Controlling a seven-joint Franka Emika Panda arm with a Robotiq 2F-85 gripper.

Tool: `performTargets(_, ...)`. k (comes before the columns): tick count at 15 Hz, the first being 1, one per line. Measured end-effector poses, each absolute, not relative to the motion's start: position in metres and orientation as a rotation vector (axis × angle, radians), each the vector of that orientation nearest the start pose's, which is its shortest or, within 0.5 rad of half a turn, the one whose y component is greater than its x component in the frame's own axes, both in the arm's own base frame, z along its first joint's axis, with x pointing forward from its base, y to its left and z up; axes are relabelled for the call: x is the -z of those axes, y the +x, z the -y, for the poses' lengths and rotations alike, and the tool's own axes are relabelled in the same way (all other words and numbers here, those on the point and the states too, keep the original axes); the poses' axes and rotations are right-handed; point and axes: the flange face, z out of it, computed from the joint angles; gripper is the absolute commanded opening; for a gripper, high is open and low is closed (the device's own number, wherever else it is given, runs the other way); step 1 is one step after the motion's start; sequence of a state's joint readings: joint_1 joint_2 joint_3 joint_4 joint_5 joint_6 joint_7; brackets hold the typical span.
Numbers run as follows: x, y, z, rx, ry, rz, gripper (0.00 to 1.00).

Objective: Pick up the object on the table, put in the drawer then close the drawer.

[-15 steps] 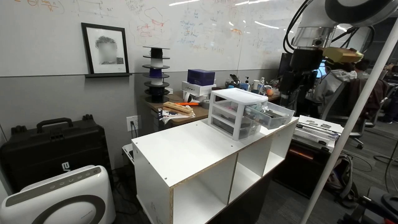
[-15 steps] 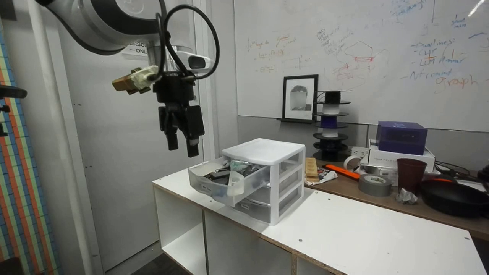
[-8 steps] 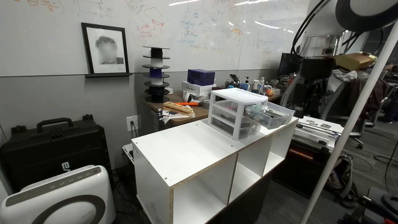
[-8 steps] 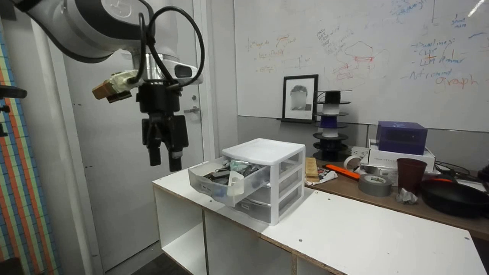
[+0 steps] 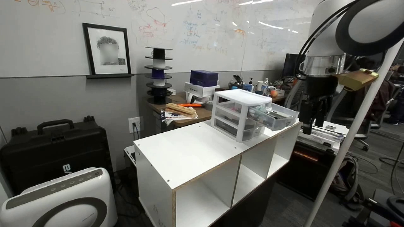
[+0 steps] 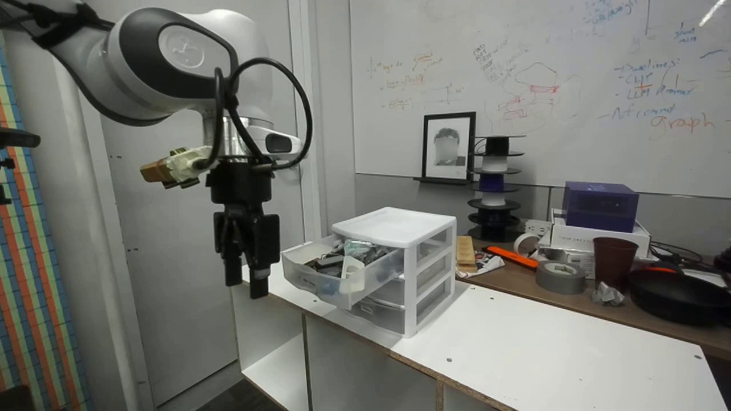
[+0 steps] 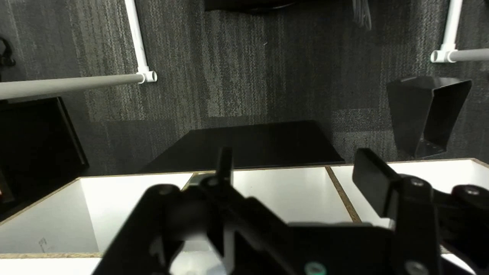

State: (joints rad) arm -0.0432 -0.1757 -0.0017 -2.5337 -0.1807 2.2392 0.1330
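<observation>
A small white drawer unit (image 6: pixel 394 225) stands on the white shelf top; it also shows in an exterior view (image 5: pixel 241 97). Its clear top drawer (image 6: pixel 322 286) is pulled out and holds several mixed items (image 6: pixel 342 260); the open drawer (image 5: pixel 279 123) shows in both exterior views. The lower drawers are in. My black gripper (image 6: pixel 246 285) hangs pointing down just beyond the open drawer's front, near its height, apparently apart from it (image 5: pixel 313 127). In the wrist view the fingers (image 7: pixel 295 156) are spread with nothing between them. I cannot make out a separate task object outside the drawer.
The white shelf (image 5: pixel 186 151) has open cubbies below its front edge. A pale upright pole (image 5: pixel 344 151) stands close to the arm. A brown desk (image 6: pixel 514 285) behind holds a tape roll (image 6: pixel 561 277), a dark cup (image 6: pixel 614 262) and a black pan (image 6: pixel 679 297).
My gripper has moved down and a little sideways, out past the drawer's front, to about drawer height. It stays open. The drawer and its contents have not moved.
</observation>
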Motion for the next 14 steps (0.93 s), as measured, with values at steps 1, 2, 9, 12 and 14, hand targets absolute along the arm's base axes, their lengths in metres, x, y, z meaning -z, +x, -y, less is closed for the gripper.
performTargets(1,-0.324,0.431,0.029,-0.185,-3.271,-0.107,0.42)
performTargets(2,-0.320,0.432,0.033,-0.182,-3.267,-0.123,0.35)
performTargets(9,-0.317,0.458,0.057,-0.021,-3.211,-0.261,0.05)
performTargets(12,-0.320,0.474,0.058,0.040,-3.187,-0.293,0.09)
performTargets(14,-0.321,0.482,0.059,0.059,-3.183,-0.301,0.10)
